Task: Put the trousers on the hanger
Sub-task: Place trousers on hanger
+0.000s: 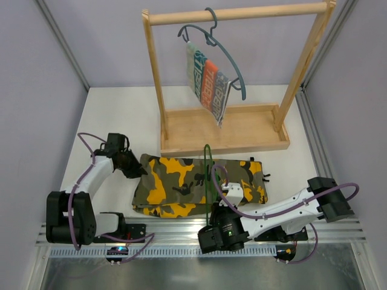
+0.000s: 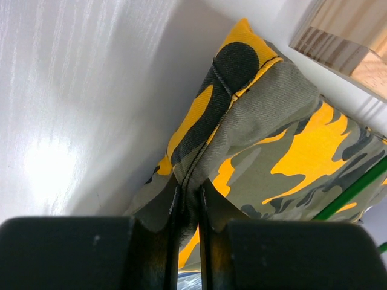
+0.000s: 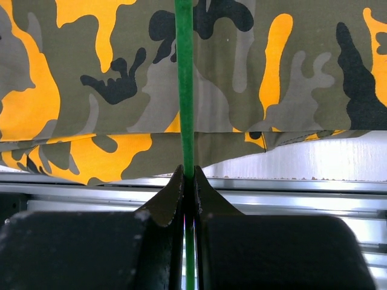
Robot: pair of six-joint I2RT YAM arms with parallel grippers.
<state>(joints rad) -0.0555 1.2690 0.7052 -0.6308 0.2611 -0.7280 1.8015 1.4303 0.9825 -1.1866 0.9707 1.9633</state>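
**Operator:** Where are the trousers, and how do they lie?

**Spotter:** Your trousers point(image 1: 181, 184) lie folded flat on the white table point(image 1: 121, 115), at 6 o'clock of the wooden rack point(image 1: 224, 130). They are soft twill with stitched seams, blotched olive, black and orange-yellow. In the top view their long axis runs from 9 to 3 o'clock.

**Operator:** And the hanger?

**Spotter:** The hanger point(image 1: 207, 163) is thin green wire. It crosses the trousers from 12 to 6 o'clock, about midway along them. Your right gripper point(image 3: 188, 172) is clamped narrow on that wire at its 6 o'clock end, over the ribbed metal rail point(image 3: 290, 193). Your left gripper point(image 2: 188, 188) pinches a seamed fold of the trousers at their 9 o'clock end.

**Operator:** The rack?

**Spotter:** It is pale wood, with two uprights standing in a shallow tray base. A blue-grey hanger point(image 1: 236, 66) hangs from its top bar, and a striped cloth point(image 1: 208, 84) is draped on that, above the tray.
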